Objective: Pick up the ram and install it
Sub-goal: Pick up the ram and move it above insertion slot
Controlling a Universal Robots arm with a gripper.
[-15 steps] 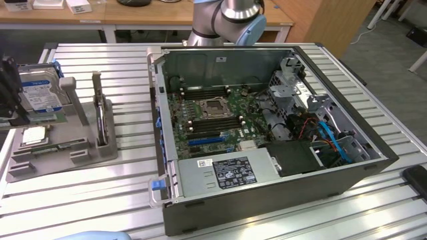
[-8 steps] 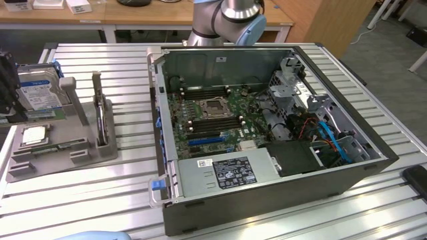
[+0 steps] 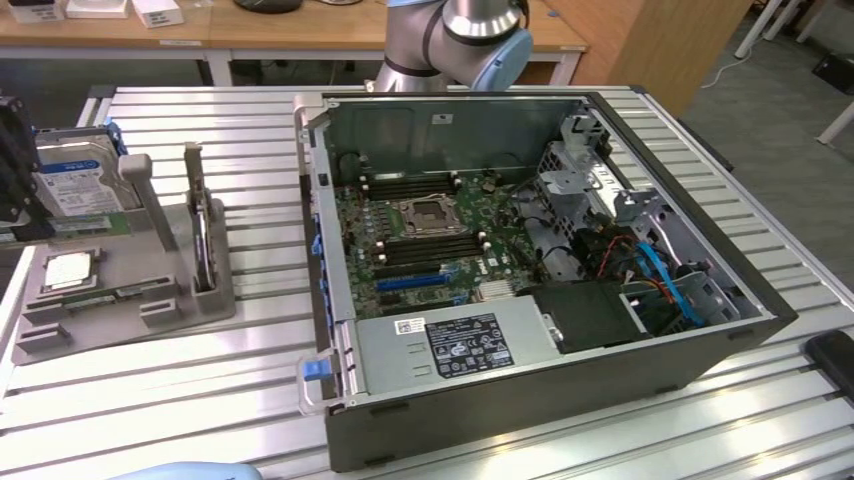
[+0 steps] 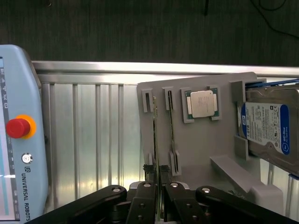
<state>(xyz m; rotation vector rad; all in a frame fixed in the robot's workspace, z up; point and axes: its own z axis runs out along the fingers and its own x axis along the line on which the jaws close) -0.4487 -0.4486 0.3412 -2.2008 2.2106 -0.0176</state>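
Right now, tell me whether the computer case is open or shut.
Open: the computer case lies uncovered, with its motherboard exposed.

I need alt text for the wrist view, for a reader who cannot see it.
The black pincer grips the middle of the ram, which is on edge above a grey holder. The holder carries a processor and a hard drive.

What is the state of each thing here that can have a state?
Black computer case, open, side panel off.
Thin green ram stick, held in the gripper, not installed.
Square silver processor, flat in holder.
Blue-labelled silver hard drive, in holder.
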